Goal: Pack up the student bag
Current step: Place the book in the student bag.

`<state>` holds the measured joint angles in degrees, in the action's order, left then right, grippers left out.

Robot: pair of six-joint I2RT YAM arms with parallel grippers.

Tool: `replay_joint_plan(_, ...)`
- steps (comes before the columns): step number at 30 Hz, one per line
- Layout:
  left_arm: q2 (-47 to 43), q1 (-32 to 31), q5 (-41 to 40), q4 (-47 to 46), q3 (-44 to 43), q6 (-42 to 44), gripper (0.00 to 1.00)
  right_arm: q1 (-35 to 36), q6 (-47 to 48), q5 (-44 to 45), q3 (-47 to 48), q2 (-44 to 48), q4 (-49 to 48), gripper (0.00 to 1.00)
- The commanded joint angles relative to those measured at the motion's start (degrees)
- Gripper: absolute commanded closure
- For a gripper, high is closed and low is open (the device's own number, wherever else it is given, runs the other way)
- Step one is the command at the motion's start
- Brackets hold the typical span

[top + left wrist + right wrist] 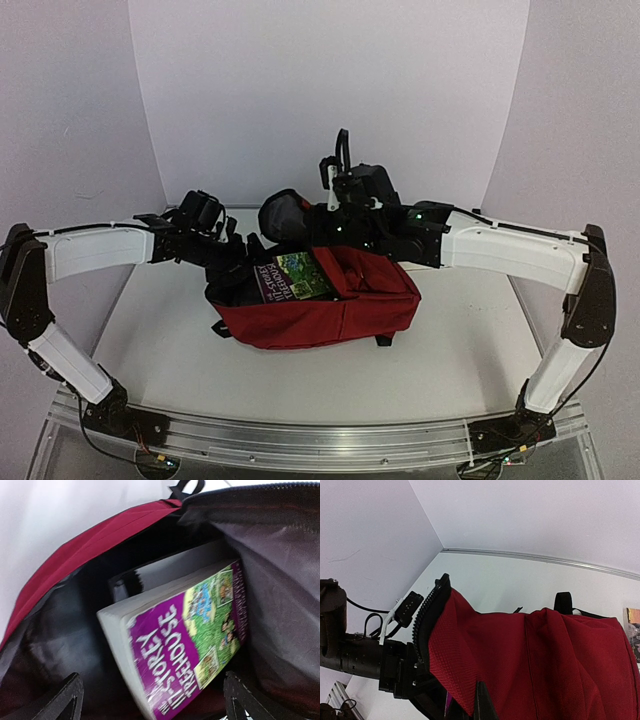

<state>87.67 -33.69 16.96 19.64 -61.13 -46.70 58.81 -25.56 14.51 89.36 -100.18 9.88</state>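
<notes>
The student bag (340,315) lies on its side in the middle of the counter (470,330), its mouth turned toward your left arm. Your right tool (481,700) looks clamped on the red fabric of the upper flap just behind the zipper (427,615). Only one finger shows there, so treat that grip as likely, not certain. Your left tool (152,677) sits at the mouth with its fingers (60,700) spread wide apart and closed on nothing.

The purple Treehouse book (200,645) is already inside the bag, and its near corner lies between those spread fingers. It leans against a black-edged flat item (165,570), a folder or notebook, that sits deeper inside.

- **Flap slipping:** the fabric is soft, so a thin pinch could let go. The flap would then drop over the book and over your left tool, and close the mouth.
- **Book jamming:** if you push it off-centre, its far corner may catch in the grey lining or ride up over the item behind it.
- **Bag sliding:** nothing braces the bag, so a hard push could shove the whole thing across the counter.
- **Backing out:** the left tool could hook the lining or drag the book out again.
</notes>
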Motion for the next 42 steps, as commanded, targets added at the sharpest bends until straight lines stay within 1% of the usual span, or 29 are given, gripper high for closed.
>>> replay_joint_plan(1,-3.42,0.06,-0.68,5.47,1.23,1.41,0.06,0.42,0.26,0.91,3.33,1.17,-7.38,1.0)
replay_joint_plan(5,-3.51,0.01,6.45,-4.28,5.45,-3.8,0.22,0.4,0.26,0.7,3.38,0.86,-7.37,1.0)
replay_joint_plan(7,-2.34,-0.2,8.94,-8.81,6.15,-5.61,0.33,0.38,0.25,0.46,3.4,0.95,-7.34,1.0)
replay_joint_plan(9,-0.69,-0.77,9.9,-11.13,5.68,-6.29,0.43,0.38,0.34,0.22,3.52,0.95,-7.43,1.0)
replay_joint_plan(11,1.88,-1.52,10.64,-12.16,4.43,-6.48,0.49,0.41,0.6,-0.01,3.54,0.95,-7.42,1.0)
replay_joint_plan(16,9.53,-4.84,12.13,-14.72,-1.79,-6.82,0.63,0.38,0.78,-0.04,2.66,1.53,-7.49,1.0)
replay_joint_plan(21,16.83,-7.64,12.79,-19.4,-9.85,-7.06,0.7,0.36,0.24,-0.17,1.47,2.03,-7.89,1.0)
replay_joint_plan(24,20.37,-8.05,13.34,-22.37,-12.29,-7.88,0.74,0.37,-0.26,-0.89,0.98,1.87,-8.16,1.0)
replay_joint_plan(28,21.24,-8.06,12.8,-22.33,-12.64,-7.75,0.74,0.38,-0.61,-1.01,0.32,1.88,-8.29,1.0)
replay_joint_plan(30,19.96,-8.06,11.05,-20.51,-12.24,-6.68,0.74,0.37,-0.58,-0.36,-0.1,2.03,-8.28,1.0)
replay_joint_plan(32,17.39,-7.94,8.34,-17.05,-11.46,-5.01,0.71,0.38,-0.49,0.3,-0.52,2.06,-8.3,1.0)
replay_joint_plan(34,14.28,-7.82,4.75,-14.32,-10.06,-3.47,0.65,0.4,-0.54,0.54,-1.13,2.01,-8.28,1.0)
replay_joint_plan(36,10.18,-7.38,2.0,-11.7,-8.33,-1.97,0.57,0.39,-0.99,0.88,-2.13,2.01,-8.28,1.0)
replay_joint_plan(39,3.98,-5.57,-1.53,-7.64,-4.59,-1.21,0.46,0.35,-2.71,3.58,-4.93,2.58,-8.05,1.0)
replay_joint_plan(42,-2.82,-3.09,-3.52,-4.8,-0.04,-1.27,0.37,-0.72,-4.81,4.42,-7.94,2.92,-7.7,0.97)
